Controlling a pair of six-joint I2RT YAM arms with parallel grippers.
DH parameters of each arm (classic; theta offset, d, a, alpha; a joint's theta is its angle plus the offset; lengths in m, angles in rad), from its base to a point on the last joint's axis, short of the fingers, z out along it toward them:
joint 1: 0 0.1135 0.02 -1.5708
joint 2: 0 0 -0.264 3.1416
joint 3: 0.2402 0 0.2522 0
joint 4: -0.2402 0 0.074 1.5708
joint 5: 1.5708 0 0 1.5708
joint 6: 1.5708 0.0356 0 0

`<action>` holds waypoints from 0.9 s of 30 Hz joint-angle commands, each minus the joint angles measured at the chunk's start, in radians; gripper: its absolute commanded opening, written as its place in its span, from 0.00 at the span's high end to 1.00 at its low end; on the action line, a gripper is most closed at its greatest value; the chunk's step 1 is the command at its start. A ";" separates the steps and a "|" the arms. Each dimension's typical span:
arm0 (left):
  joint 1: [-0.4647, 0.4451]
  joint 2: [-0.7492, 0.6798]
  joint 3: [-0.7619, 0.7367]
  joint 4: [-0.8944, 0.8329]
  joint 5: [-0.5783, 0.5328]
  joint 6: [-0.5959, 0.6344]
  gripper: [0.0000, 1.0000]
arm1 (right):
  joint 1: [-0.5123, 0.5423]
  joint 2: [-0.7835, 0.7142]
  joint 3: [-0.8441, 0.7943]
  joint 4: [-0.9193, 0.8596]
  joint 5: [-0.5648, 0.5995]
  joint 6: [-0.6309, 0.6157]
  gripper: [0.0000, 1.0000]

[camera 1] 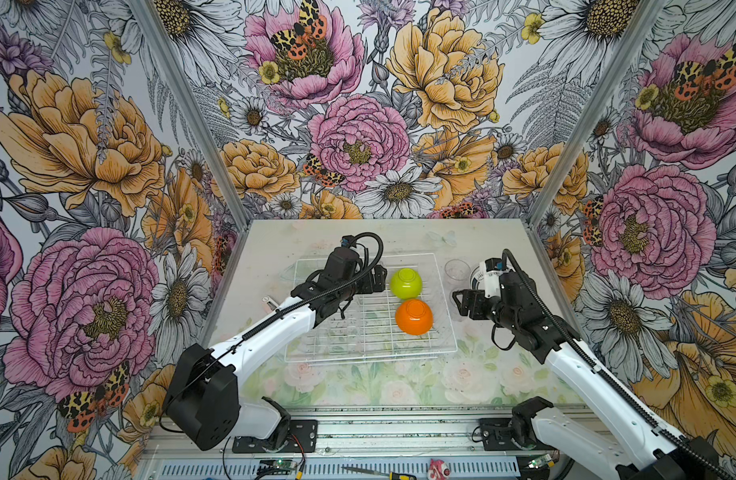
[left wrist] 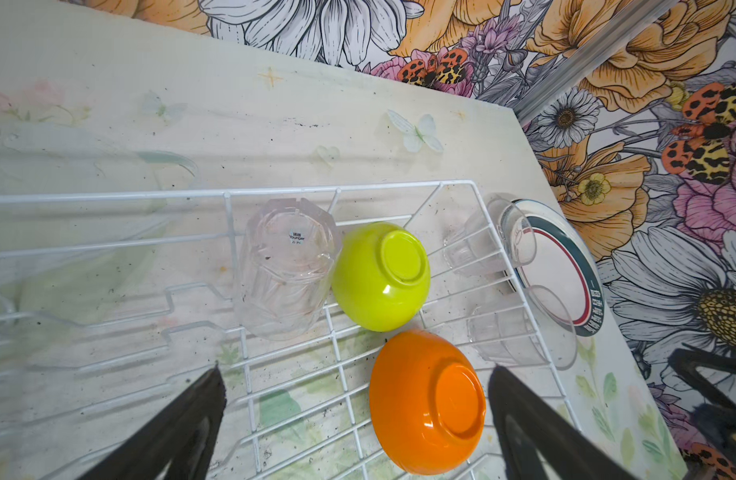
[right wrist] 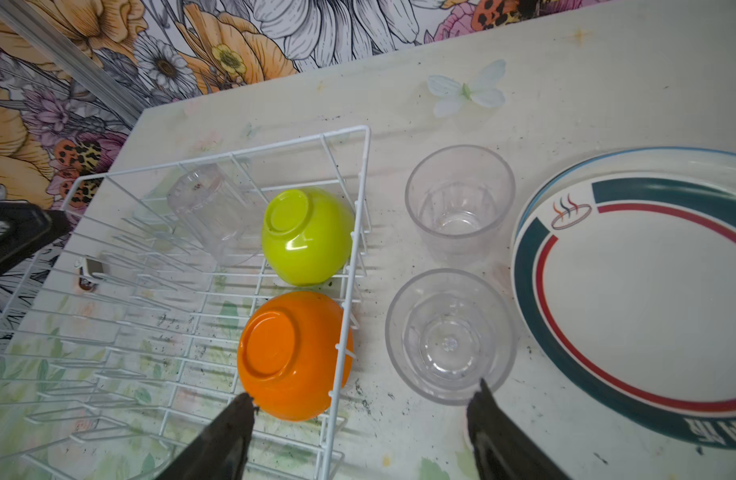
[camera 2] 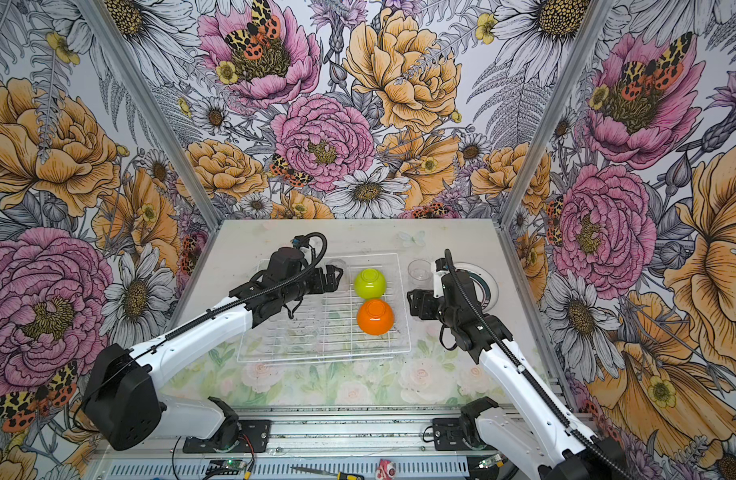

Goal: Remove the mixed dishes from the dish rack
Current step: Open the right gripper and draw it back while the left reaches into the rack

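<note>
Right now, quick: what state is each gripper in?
Left gripper: open, holding nothing, above the dish rack.
Right gripper: open, holding nothing, beside a clear tumbler.

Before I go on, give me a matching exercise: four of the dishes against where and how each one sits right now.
Things
1. orange bowl
2. lime-green bowl
3. racked tumbler
4. plates

Places and states
A. lying flat on the table, outside the dish rack
B. clear, base up in the dish rack
C. base up in the dish rack, right beside the racked tumbler
D. base up in the dish rack, apart from the racked tumbler

Pairs: 1-D, 2-C, 3-B, 4-A
</note>
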 commanded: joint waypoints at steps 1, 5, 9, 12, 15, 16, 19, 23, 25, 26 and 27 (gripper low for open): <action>0.004 0.025 0.061 -0.034 -0.033 0.050 0.01 | 0.000 -0.034 -0.068 0.222 -0.116 0.086 0.17; 0.014 0.067 0.119 -0.072 -0.030 0.070 0.01 | 0.005 -0.042 -0.096 0.315 -0.137 0.127 0.11; 0.020 0.109 0.180 -0.121 -0.050 0.096 0.01 | 0.007 -0.024 -0.079 0.377 -0.153 0.152 0.04; 0.020 0.134 0.213 -0.147 -0.049 0.107 0.01 | 0.009 -0.004 -0.066 0.407 -0.145 0.162 0.01; 0.021 0.154 0.232 -0.171 -0.047 0.117 0.01 | 0.010 0.017 -0.067 0.459 -0.136 0.179 0.01; 0.022 0.159 0.233 -0.173 -0.048 0.120 0.01 | 0.010 0.025 -0.067 0.475 -0.135 0.181 0.01; 0.023 0.186 0.238 -0.176 -0.053 0.136 0.01 | 0.011 0.058 -0.051 0.486 -0.136 0.161 0.01; 0.031 0.241 0.270 -0.206 -0.068 0.153 0.01 | 0.010 0.090 -0.028 0.478 -0.123 0.122 0.01; 0.036 0.271 0.287 -0.215 -0.084 0.164 0.01 | 0.010 0.101 -0.021 0.475 -0.122 0.101 0.00; 0.037 0.289 0.296 -0.216 -0.087 0.170 0.02 | 0.011 0.106 -0.018 0.476 -0.116 0.094 0.01; 0.040 0.306 0.305 -0.216 -0.090 0.175 0.01 | 0.010 0.111 -0.019 0.476 -0.108 0.088 0.01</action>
